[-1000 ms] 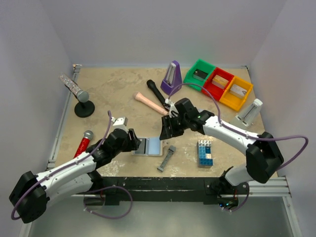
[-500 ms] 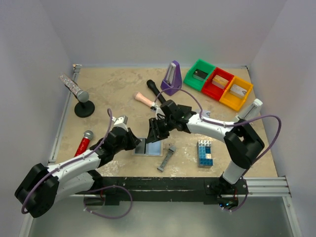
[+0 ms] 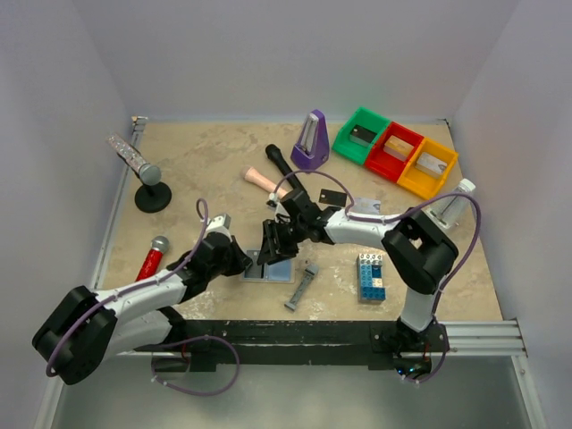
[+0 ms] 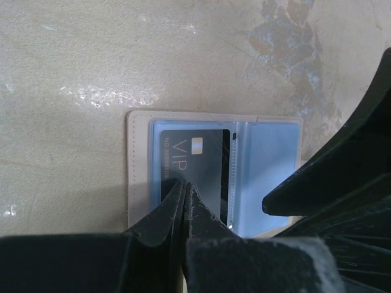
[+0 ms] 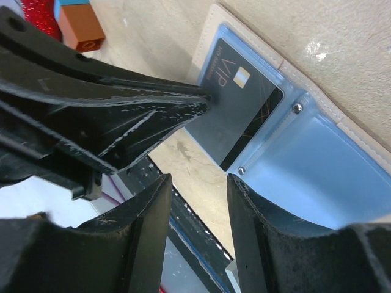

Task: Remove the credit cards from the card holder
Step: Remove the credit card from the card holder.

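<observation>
Found left gripper (image 4: pixel 183 186) shut tight, tips pressing on near end of black VIP card (image 4: pixel 195 155); true pinch not confirmable. Card sleeved in card holder (image 4: pixel 137 171) directly ahead, long axis along fingers. Right gripper (image 5: pixel 198 180) part-open, empty, above other panel. Left judged nearer.

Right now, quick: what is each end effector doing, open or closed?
Left end effector: shut, tips on the black VIP card; grip unclear.
Right end effector: open, holding nothing.
</observation>
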`<state>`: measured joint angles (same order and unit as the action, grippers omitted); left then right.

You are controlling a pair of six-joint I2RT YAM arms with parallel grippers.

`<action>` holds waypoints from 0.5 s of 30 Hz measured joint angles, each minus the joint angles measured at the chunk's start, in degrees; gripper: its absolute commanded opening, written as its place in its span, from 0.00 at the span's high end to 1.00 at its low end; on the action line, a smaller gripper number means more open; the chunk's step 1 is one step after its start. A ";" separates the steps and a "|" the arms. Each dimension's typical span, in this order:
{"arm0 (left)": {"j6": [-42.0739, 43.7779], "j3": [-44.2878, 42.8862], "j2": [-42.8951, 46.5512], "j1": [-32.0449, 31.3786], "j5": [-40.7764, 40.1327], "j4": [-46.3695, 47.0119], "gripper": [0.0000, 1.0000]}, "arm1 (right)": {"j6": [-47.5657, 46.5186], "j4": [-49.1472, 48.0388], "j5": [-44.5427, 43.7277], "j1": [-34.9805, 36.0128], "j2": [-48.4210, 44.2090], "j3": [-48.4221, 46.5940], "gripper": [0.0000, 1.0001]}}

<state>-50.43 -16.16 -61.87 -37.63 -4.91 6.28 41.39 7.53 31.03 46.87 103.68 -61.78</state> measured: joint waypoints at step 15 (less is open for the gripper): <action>-0.22 1.09 1.16 0.00 -1.31 -0.33 1.00 | 3.17 -2.99 0.09 0.33 4.85 -0.02 0.59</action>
<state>-50.65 -15.07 -60.71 -37.63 -6.22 5.96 44.56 4.54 31.11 47.20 108.53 -61.80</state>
